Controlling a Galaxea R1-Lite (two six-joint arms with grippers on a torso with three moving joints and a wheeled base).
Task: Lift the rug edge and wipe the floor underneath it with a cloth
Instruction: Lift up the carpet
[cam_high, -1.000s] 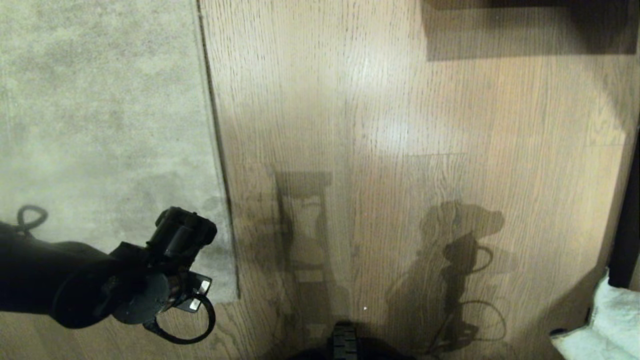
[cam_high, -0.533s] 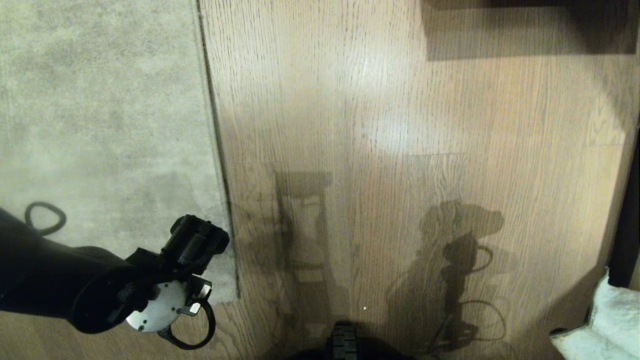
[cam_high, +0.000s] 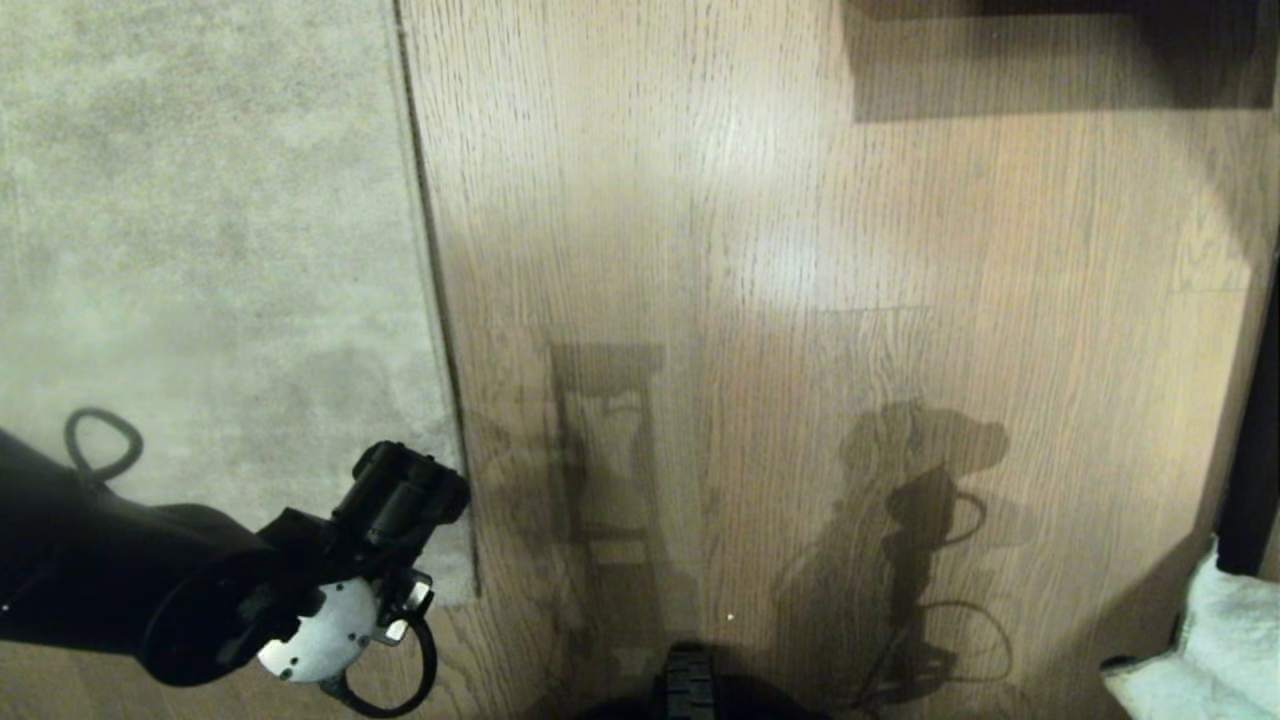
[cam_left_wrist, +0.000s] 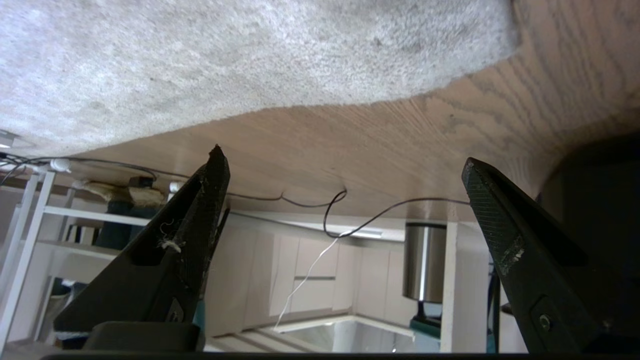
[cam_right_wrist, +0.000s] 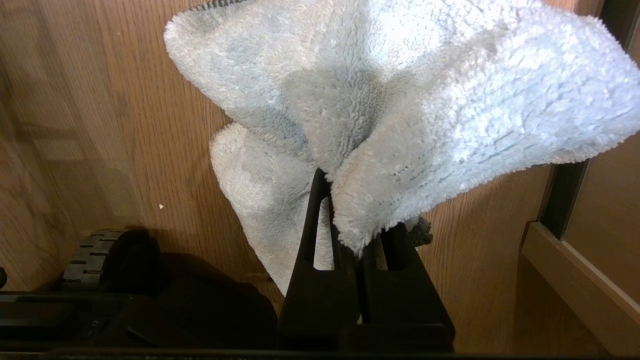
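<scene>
The left arm is extended in from the left of the head view, low in the picture, with its wrist bent and its end effector (cam_left_wrist: 345, 172) held with the two black fingers (cam_left_wrist: 197, 220) spread wide apart and nothing between them. The right end effector (cam_right_wrist: 357, 235) is seen only in its own wrist view, its fingers pressed together on a fold of the cloth (cam_right_wrist: 400, 105).

The floor (cam_high: 800, 250) bears the rug edge (cam_high: 440, 400), seemingly lying flat
</scene>
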